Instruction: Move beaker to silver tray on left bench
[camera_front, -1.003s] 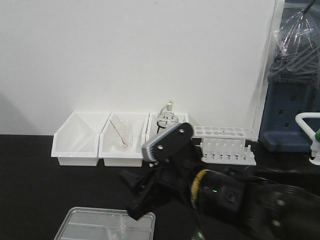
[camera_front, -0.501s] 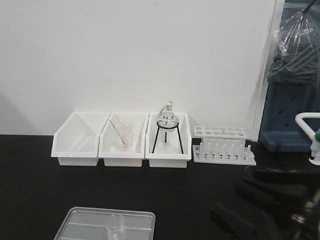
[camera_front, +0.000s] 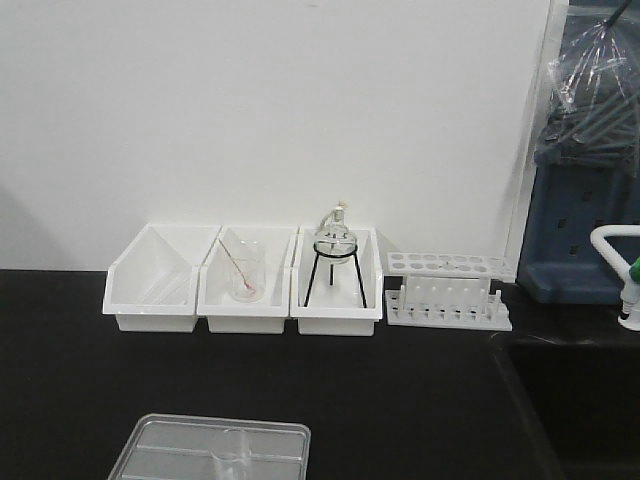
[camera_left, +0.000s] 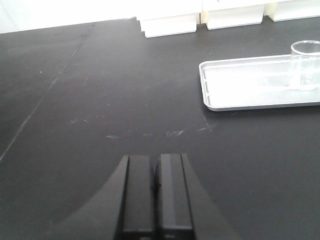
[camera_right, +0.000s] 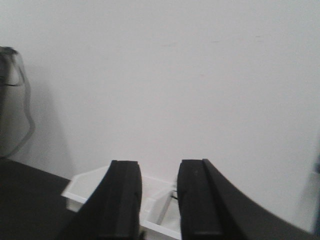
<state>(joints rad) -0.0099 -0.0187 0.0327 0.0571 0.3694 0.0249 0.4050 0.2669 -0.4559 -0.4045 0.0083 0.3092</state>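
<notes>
Now the beaker (camera_left: 306, 65) stands upright inside the silver tray (camera_left: 240, 85) on the black table (camera_left: 100, 100), ahead and to the right of the left pincer (camera_left: 155, 200), whose fingers are clenched together on nothing. The right pincer (camera_right: 159, 200) is released, parted, raised toward the wall above the white bins (camera_right: 150, 207).

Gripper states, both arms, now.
Left gripper: shut, holding nothing, low over the bench.
Right gripper: open, empty, raised and facing the wall.
</notes>
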